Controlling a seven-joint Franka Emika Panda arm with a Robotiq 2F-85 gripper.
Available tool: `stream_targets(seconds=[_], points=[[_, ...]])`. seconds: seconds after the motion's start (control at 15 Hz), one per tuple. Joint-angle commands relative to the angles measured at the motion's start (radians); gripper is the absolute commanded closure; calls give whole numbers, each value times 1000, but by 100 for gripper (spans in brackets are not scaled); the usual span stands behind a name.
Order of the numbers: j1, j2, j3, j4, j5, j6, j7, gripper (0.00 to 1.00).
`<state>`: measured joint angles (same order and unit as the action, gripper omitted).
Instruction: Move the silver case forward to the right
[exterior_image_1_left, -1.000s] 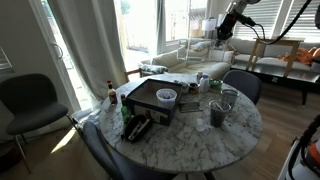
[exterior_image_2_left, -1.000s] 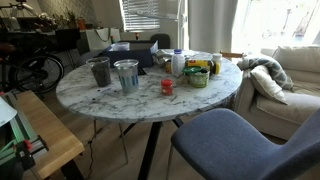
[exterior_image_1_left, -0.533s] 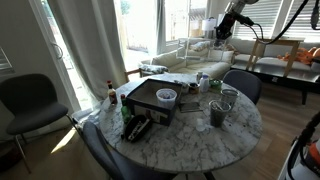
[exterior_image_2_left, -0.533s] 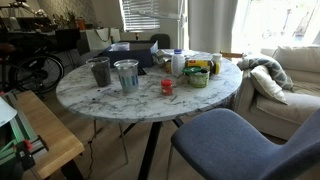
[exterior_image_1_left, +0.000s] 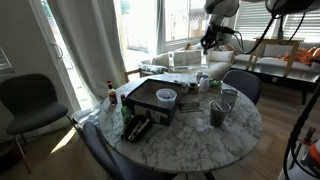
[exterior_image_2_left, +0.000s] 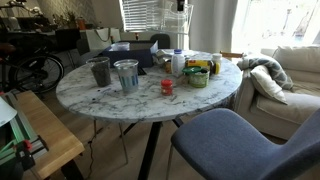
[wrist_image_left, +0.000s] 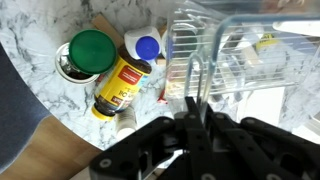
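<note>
Now | veined white marble round table (exterior_image_1_left: 240, 125) | open rectangular dark-grey case (exterior_image_1_left: 140, 98) (white bowl (exterior_image_1_left: 166, 96) inside) | black gripper (wrist_image_left: 197, 102) pinched together, holding clear plastic basket

Glossy white marble table (exterior_image_2_left: 92, 100), matt metal cup (exterior_image_2_left: 126, 75), blue cloth chair (exterior_image_2_left: 235, 140), green plastic lid (wrist_image_left: 92, 50)

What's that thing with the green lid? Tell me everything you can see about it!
The green-lidded jar stands upright on the white marble table, seen from above in the wrist view. Its round lid is plain green and on; a shiny silvery rim shows underneath. A yellow bottle with a red label sits right beside it, perhaps touching.
</note>
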<state>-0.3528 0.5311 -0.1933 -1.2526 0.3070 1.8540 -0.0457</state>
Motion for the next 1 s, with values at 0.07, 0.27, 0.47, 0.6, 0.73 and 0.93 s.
stream_targets(seconds=[0.07,0.27,0.47,0.6,0.73,0.93], points=[[27,211,21,278,-39,-31,243,99],[17,322,26,406,-24,-14,391,99],[9,436,0,544,-9,-2,517,99],[0,506,-8,628,-9,36,602,99],[-6,568,-15,700,-18,81,667,99],[-13,625,-1,735,-76,179,743,99]])
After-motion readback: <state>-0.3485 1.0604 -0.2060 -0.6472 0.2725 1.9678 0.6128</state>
